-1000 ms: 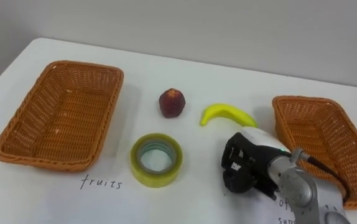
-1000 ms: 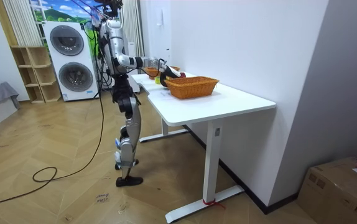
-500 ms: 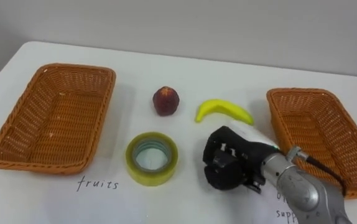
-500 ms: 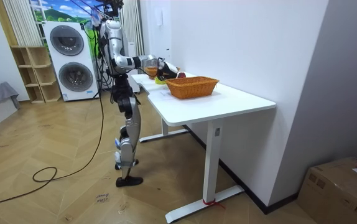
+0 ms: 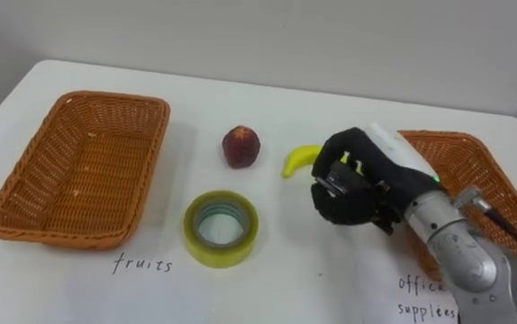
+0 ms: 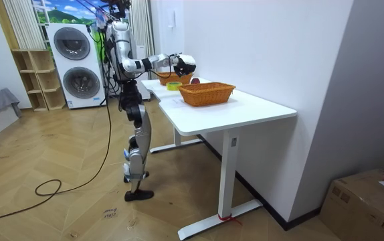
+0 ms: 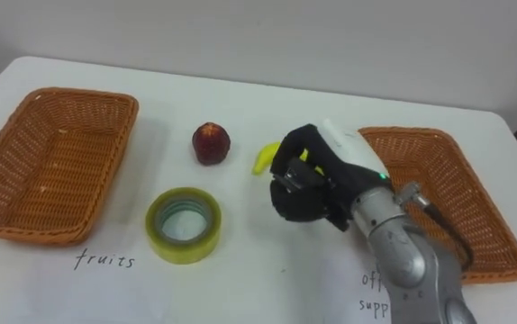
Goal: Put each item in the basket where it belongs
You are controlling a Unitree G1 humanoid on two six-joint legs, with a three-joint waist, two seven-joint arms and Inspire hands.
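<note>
A yellow banana [image 5: 296, 160] lies mid-table, with all but its left end hidden behind my right hand [image 5: 358, 180]. That hand hangs raised above the table in front of the banana, fingers curled and holding a small black object; the room view shows the hand [image 6: 182, 65] lifted over the tabletop. A dark red fruit [image 5: 240, 146] sits left of the banana. A roll of yellow-green tape [image 5: 222, 229] lies flat in front of the fruit. The left wicker basket [image 5: 78, 236] has a handwritten fruits label. The right wicker basket [image 5: 479, 166] has an office supplies label. Both baskets hold nothing.
I stand at the long side of a white table [image 5: 285, 99] that runs along a white wall. The handwritten labels lie on the table near its front edge. In the room view a washing machine [image 6: 78, 67] and shelves stand behind me.
My right hand has risen from the table in front of the banana and moved back, now covering most of the banana. The banana, fruit and tape have stayed put.
</note>
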